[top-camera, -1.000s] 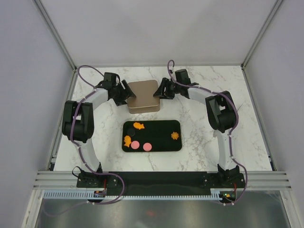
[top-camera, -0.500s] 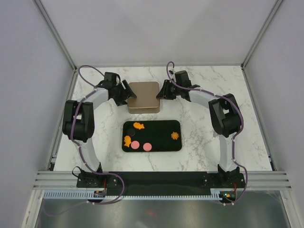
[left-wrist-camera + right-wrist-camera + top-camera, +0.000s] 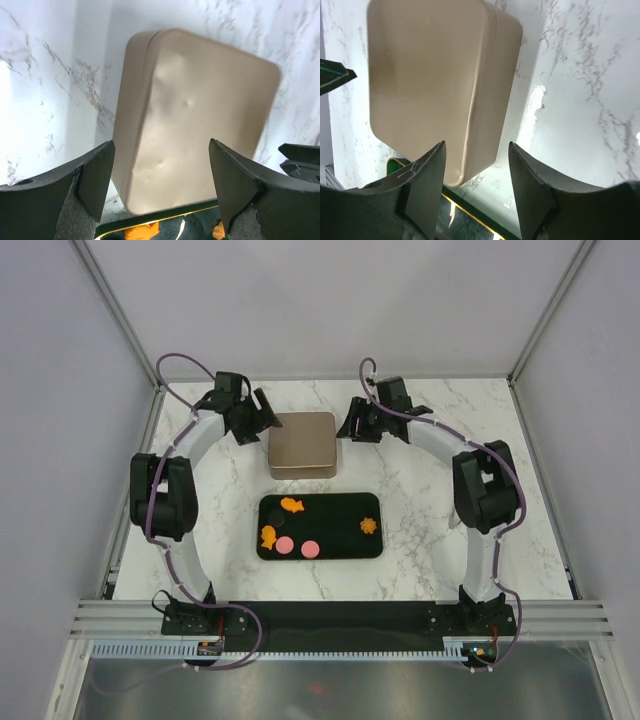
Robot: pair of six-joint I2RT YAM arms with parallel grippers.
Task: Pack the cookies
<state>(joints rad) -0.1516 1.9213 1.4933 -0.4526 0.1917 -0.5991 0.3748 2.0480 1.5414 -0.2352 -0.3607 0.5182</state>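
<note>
The cookies lie on a black tray (image 3: 345,540): an orange fish (image 3: 292,505), a second orange piece (image 3: 268,535), two pink discs (image 3: 285,545) and an orange flower (image 3: 368,525). Behind the tray stands a closed tan tin box (image 3: 302,443). My left gripper (image 3: 263,418) hovers open just off the box's left side, with nothing between its fingers. My right gripper (image 3: 349,428) hovers open off the box's right side, also with nothing in it. The left wrist view shows the box (image 3: 195,115) beyond the open left gripper (image 3: 160,185). The right wrist view shows the box (image 3: 430,85) beyond the open right gripper (image 3: 477,185).
The marble table (image 3: 420,490) ends at a white back wall and metal frame posts on both sides. The tray's gold-edged rim (image 3: 165,222) lies right next to the box's near edge. The same tray rim (image 3: 470,212) shows in the right wrist view.
Both grippers have drawn back from the sides of the tan box, the left one up and to the left, the right one up and to the right. The box and tray stay put.
</note>
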